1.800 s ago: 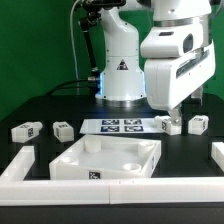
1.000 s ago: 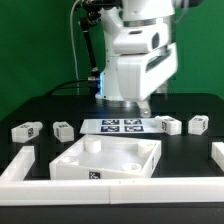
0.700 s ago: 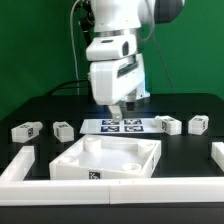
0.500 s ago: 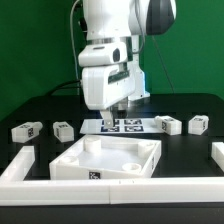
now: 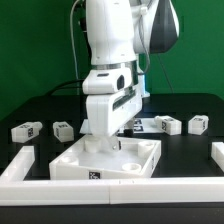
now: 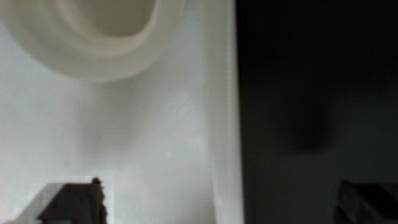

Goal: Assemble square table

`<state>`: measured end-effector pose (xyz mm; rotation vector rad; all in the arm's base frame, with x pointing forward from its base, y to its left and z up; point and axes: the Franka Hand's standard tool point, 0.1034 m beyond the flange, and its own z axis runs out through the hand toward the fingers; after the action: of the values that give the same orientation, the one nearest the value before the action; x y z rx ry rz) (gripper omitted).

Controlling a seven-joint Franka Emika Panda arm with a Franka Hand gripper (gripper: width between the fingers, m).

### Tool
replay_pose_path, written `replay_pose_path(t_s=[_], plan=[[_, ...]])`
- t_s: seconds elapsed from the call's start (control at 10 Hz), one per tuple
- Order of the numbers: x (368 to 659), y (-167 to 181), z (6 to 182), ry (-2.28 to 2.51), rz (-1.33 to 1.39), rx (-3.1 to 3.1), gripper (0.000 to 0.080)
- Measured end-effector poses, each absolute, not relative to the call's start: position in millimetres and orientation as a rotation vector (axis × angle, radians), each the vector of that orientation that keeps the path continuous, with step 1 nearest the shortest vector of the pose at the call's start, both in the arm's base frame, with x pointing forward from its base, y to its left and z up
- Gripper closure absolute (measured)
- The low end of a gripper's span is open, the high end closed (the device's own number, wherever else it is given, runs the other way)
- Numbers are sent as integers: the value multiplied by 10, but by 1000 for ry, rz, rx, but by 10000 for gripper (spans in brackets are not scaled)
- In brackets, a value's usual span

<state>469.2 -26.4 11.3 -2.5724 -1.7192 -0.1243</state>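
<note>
Over at the left of the table [image 5: 40, 105], two legs [image 5: 25, 130] lie loose. Centre, the tabletop [image 5: 140, 158] sits under the gripper [image 5: 108, 142], jaws spread wide astride its edge; a finger [image 6: 71, 200] could strike the slab and shove it askew. Right of it lie two further legs [image 5: 168, 124].

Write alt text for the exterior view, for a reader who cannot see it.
A white robot arm lowers its gripper to the far edge of a white square tabletop lying flat. Two tagged legs lie loose on the exterior view's left and two more on its right, all apart from the tabletop.
</note>
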Motion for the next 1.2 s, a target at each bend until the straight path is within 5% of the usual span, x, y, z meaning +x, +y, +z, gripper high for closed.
replay_pose_path(t_s=[0.4,0.6,0.7,0.8,1.2], plan=[[4695,-243,71,-1692,-120,-2584,162],[4693,-244,69,-1691,-119,-2584,524],[4693,-245,68,-1691,-119,-2584,524],[4691,-244,67,-1691,-119,-2583,704],[4690,-253,66,-1685,-118,-2588,746]])
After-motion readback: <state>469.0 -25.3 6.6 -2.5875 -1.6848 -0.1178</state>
